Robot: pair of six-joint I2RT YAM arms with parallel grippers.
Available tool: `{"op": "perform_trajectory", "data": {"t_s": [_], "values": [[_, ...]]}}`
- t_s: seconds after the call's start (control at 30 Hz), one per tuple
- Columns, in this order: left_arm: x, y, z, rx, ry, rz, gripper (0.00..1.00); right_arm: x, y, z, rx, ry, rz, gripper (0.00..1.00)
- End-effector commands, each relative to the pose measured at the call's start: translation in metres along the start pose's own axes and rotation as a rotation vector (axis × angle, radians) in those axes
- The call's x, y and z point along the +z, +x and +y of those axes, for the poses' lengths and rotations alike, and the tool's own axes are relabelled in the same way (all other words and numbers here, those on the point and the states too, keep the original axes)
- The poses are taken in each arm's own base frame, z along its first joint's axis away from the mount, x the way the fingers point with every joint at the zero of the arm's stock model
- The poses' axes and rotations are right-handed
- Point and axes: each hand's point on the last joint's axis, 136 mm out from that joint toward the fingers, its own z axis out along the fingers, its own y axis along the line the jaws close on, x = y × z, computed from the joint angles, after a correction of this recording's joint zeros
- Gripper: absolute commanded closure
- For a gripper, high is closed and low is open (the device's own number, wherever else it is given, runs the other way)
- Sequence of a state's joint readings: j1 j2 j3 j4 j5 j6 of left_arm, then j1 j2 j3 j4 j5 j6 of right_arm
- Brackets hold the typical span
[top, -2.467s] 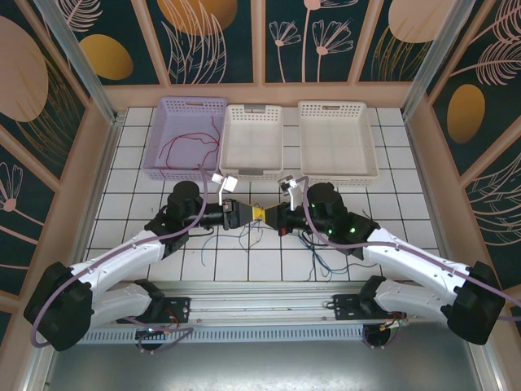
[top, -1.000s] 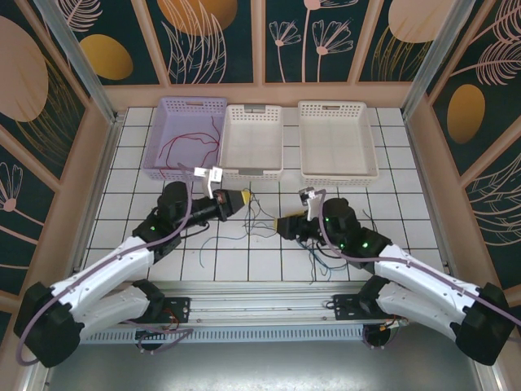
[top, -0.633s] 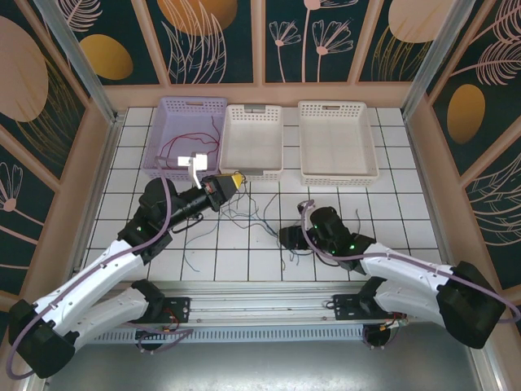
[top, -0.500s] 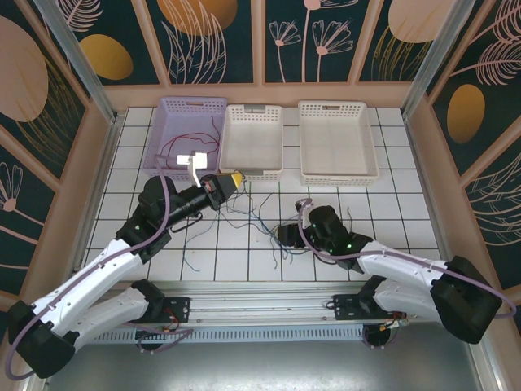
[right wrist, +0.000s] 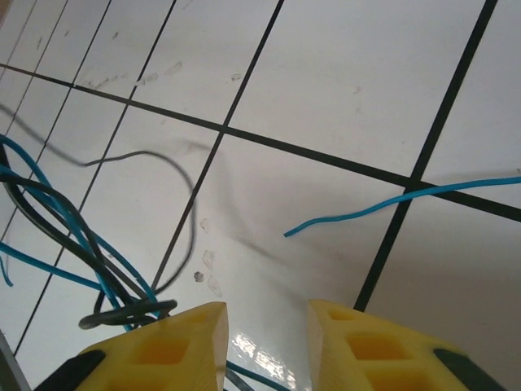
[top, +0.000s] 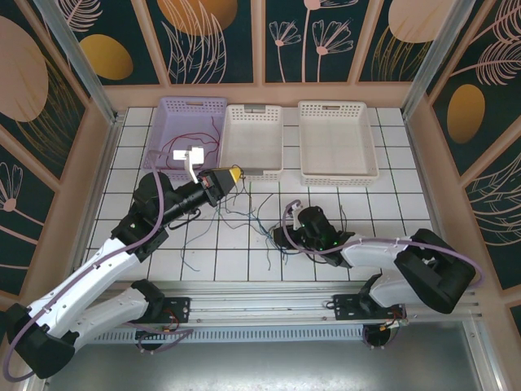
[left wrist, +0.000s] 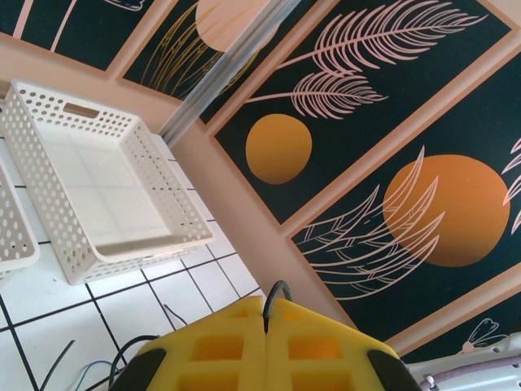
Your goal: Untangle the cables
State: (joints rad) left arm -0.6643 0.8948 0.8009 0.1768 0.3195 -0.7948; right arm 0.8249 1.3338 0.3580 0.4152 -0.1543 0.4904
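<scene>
Bright, even overhead light leaves only soft, faint shadows on the white tiled counter (top: 244, 265), a small glossy glare patch sits between the right claw's (right wrist: 267, 318) slightly unsharp yellow fingers (right wrist: 163, 342), and the cables' (right wrist: 130, 309) grey strand looks smeared.

Overhead camera above the tiled table (top: 391, 204); left wrist toward the wall (left wrist: 366, 122); right wrist close over tiles.

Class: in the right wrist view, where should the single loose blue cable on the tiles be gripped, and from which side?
Take the loose blue cable just behind its free end, where it lies alone on bare tile, apart from the blue-and-black tangle. It lies flat and thread-thin, so the right gripper should probably come straight down, fingers across the strand.
</scene>
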Motion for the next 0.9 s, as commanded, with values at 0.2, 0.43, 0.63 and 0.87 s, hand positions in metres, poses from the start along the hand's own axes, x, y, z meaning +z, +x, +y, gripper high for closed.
{"op": "perform_trajectory", "data": {"t_s": [0.2, 0.43, 0.63, 0.87], "values": [[-0.007, -0.014, -0.014, 0.023, 0.023, -0.045, 1.00, -0.022, -0.032, 0.052, 0.009, -0.256, -0.144, 0.55], [-0.008, -0.015, -0.016, 0.026, 0.027, -0.049, 1.00, -0.023, -0.024, 0.060, 0.006, -0.314, -0.110, 0.56], [-0.010, -0.017, -0.019, 0.025, 0.034, -0.054, 1.00, -0.011, -0.016, 0.057, 0.018, -0.320, -0.080, 0.57], [-0.012, -0.020, -0.022, 0.027, 0.038, -0.063, 1.00, 0.001, -0.023, 0.061, 0.018, -0.321, -0.074, 0.78]]}}
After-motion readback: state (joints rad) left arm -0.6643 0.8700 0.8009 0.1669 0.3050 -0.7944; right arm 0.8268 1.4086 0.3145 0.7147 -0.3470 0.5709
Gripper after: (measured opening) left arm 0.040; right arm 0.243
